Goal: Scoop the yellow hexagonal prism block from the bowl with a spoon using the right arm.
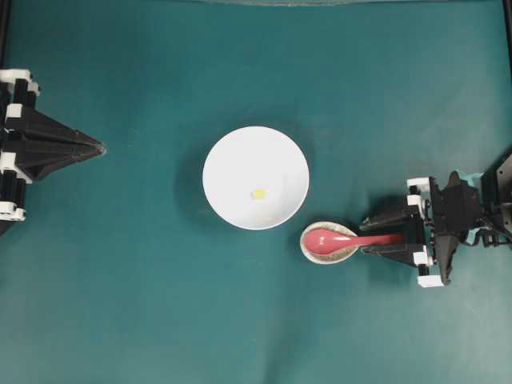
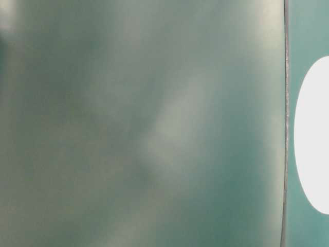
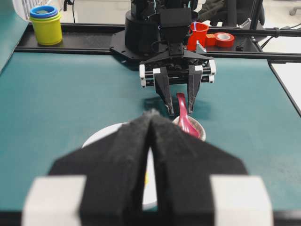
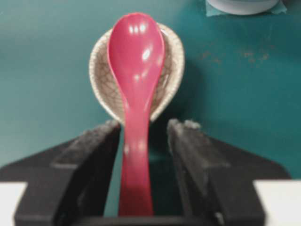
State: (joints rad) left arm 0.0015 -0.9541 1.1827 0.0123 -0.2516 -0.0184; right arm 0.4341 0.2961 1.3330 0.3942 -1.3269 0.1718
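A teal mat (image 1: pixel 144 304) is covering the work table. The bowl (image 1: pixel 232 152) is sitting at its centre, holding the yellow hexagonal prism block (image 1: pixel 259 194). Just beside the bowl, the spoon (image 4: pixel 136 70) is lying with its scoop in a speckled spoon rest (image 4: pixel 101 80). The right gripper (image 4: pixel 143 129) is standing with jaws spread on either side of the spoon's handle, not clamping it. The left gripper (image 3: pixel 151 120) is resting well apart, jaws pressed together.
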